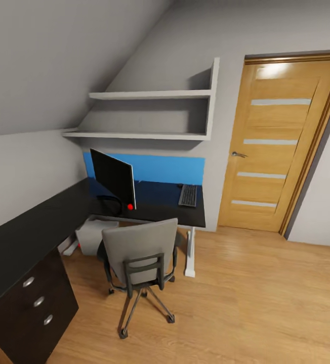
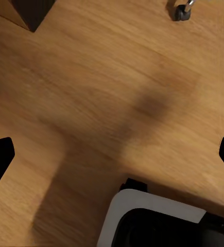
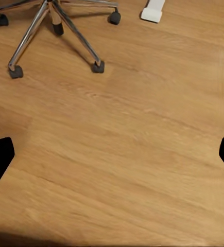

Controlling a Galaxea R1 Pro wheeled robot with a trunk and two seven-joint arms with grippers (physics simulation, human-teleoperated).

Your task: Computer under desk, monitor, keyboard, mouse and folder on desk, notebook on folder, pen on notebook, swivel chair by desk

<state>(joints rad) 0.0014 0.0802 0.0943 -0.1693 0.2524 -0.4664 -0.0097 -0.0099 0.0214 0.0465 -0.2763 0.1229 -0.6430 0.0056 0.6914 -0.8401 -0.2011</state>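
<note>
we see the black l-shaped desk (image 1: 28, 237) in the bedroom corner, its three silver-knobbed drawers (image 1: 36, 302) at the near end. the black-fronted monitor (image 1: 113, 178) stands near the inner corner, the dark keyboard (image 1: 188, 195) by the far right edge. the pale computer (image 1: 95, 235) sits underneath, behind the grey swivel chair (image 1: 140, 253). the left gripper (image 2: 112, 157) and right gripper (image 3: 112, 154) hang wide open over the wood floor (image 3: 132, 170), holding nothing.

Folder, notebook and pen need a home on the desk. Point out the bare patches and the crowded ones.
Free: the desk wing along the left wall, above the drawers, and the strip between monitor and keyboard. Crowded: the corner holding the monitor's stand, and the front edge, with the swivel chair against it.
</note>
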